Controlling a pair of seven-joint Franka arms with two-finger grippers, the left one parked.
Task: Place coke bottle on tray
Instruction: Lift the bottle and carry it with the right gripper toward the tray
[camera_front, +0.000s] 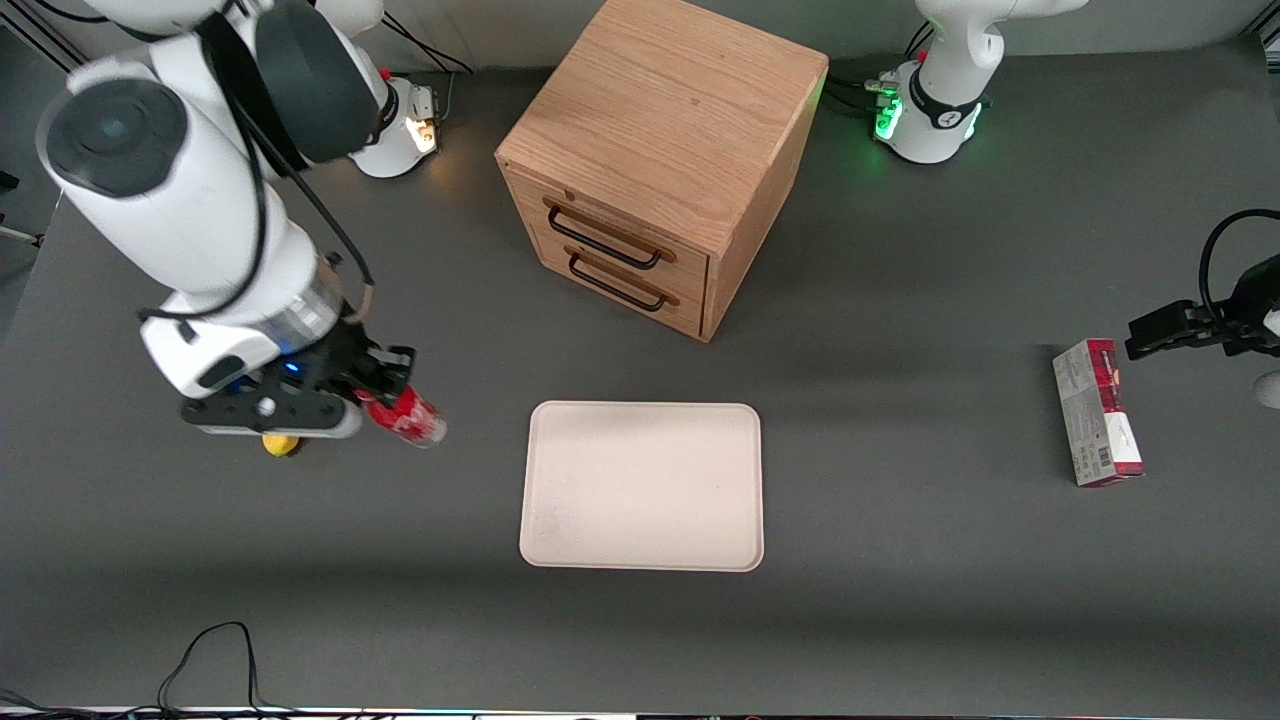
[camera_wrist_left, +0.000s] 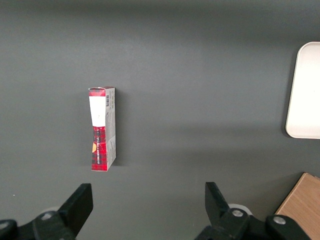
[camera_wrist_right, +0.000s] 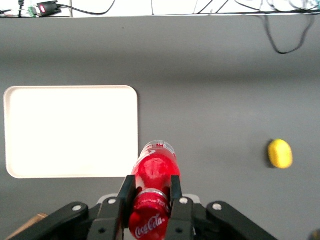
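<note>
Front view — surface: a dark grey matte table (camera_front: 900, 560), flat and even, with black cables trailing at its edge nearest the front camera.
Landmark: the tray (camera_front: 641, 486), a flat cream-white rectangle with rounded corners and a low raised rim, lying on the table; its smooth bed carries nothing.
Cabinet: a wooden drawer cabinet (camera_front: 660, 150) stands farther from the front camera than the tray, set at an angle; pale grained wood, box-shaped, two drawer fronts with dark bar handles.
Gripper: the gripper (camera_front: 385, 398) hangs above the table beside the tray, toward the working arm's end; black fingers (camera_wrist_right: 176, 192) are clamped on the coke bottle.
Coke bottle: the coke bottle (camera_wrist_right: 152, 192) is small, slim, glossy red with white script and a clear base; it is held tilted between the fingers, clear of the tray's rim — its base points toward the tray in the front view.
Yellow object: a small rounded yellow object (camera_wrist_right: 280, 153) lies on the table, farther from the tray than the gripper, partly hidden under the gripper in the front view.
Carton: a red-and-grey rectangular carton (camera_front: 1097, 412) lies flat well apart from the tray, toward the parked arm's end.
</note>
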